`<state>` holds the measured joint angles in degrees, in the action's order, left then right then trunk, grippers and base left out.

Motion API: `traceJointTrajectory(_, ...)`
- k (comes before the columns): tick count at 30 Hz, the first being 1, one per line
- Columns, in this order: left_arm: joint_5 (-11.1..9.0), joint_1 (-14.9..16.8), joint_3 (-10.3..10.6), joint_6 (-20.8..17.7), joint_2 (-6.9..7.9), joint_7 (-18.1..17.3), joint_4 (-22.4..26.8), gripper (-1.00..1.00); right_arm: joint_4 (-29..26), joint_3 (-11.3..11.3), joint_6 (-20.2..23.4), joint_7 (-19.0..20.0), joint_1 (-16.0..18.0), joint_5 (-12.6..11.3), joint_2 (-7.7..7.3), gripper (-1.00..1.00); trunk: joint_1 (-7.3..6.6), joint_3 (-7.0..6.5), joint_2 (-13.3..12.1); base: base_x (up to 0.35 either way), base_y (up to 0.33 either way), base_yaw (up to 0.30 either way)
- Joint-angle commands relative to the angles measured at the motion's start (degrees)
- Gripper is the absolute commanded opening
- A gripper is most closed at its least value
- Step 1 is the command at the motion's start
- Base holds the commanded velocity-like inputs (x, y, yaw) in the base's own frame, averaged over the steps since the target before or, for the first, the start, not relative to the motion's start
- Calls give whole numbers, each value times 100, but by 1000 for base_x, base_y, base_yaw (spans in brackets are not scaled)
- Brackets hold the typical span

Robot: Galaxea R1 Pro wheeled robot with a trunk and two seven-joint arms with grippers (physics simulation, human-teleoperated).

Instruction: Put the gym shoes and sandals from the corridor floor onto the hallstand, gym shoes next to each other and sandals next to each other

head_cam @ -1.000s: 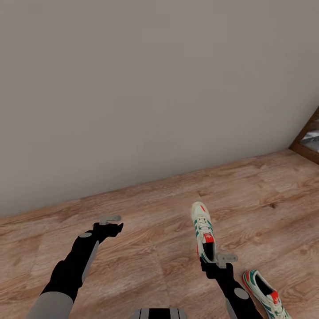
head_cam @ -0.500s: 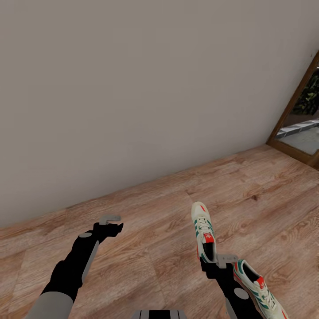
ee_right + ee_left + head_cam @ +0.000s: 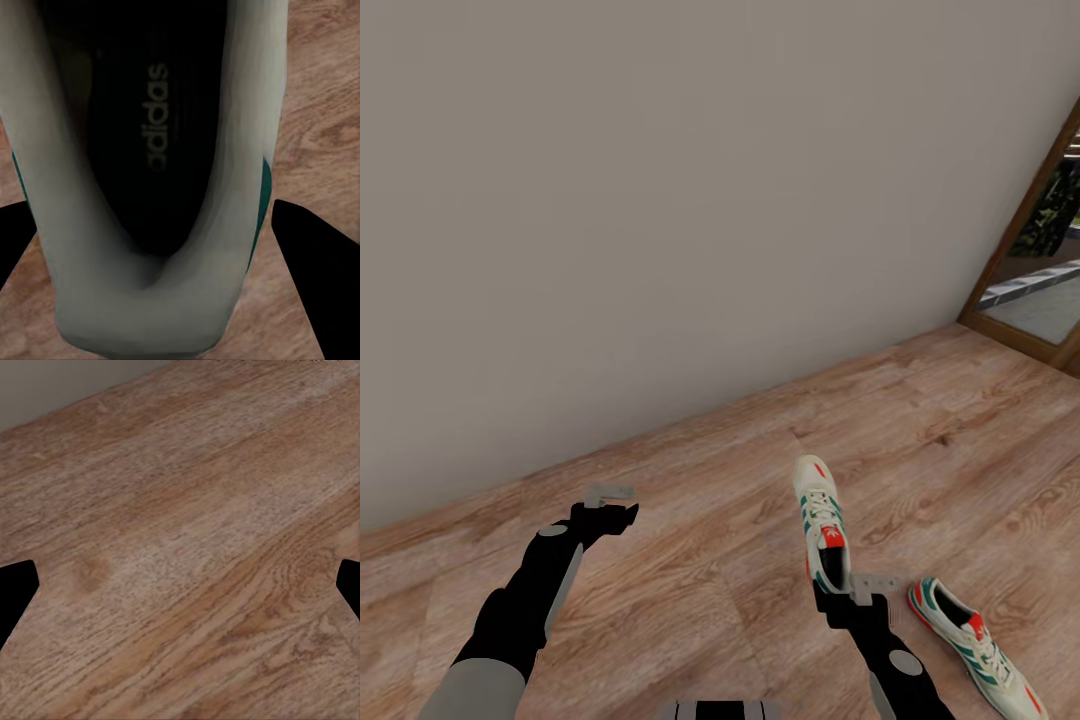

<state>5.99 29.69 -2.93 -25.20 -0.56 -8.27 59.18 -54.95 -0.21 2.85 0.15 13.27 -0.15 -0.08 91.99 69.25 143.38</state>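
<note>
Sneaker point(image 3: 820, 525) is held at its heel collar by the right gripper point(image 3: 857, 590), toe pointing ahead of the jaws, above the wood floor point(image 3: 710, 560). Second sneaker point(image 3: 972, 645) lies just beside that gripper. Left gripper point(image 3: 610, 503) hangs apart, its jaws wide.

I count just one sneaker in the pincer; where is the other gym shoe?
In the head view the other gym shoe lies on the wood floor at lower right, just right of the right pincer, which holds its mate.

Held gym shoe point(image 3: 150, 187) toe cropped, doorway point(image 3: 1040, 270) cut off at pic edge
</note>
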Motion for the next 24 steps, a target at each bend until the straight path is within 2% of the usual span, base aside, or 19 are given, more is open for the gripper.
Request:
traceJointTrajectory(1, 61, 2, -20, -20, -6, -52, 6, 100, -13, -4, 28, -5, 0, -2, 0, -100, 0, 5, 2, 90, 248, -2)
traceJointTrajectory(9, 55, 2, -23, -20, -6, -52, 6, 100, -15, -21, 23, -6, 0, -2, -1, -100, 0, 4, 2, 134, 250, -23)
traceJointTrajectory(24, 61, 2, -12, -25, -13, -52, 6, 100, -7, -16, 23, -6, 0, -4, -1, -100, 0, -55, 2, 30, 40, -255)
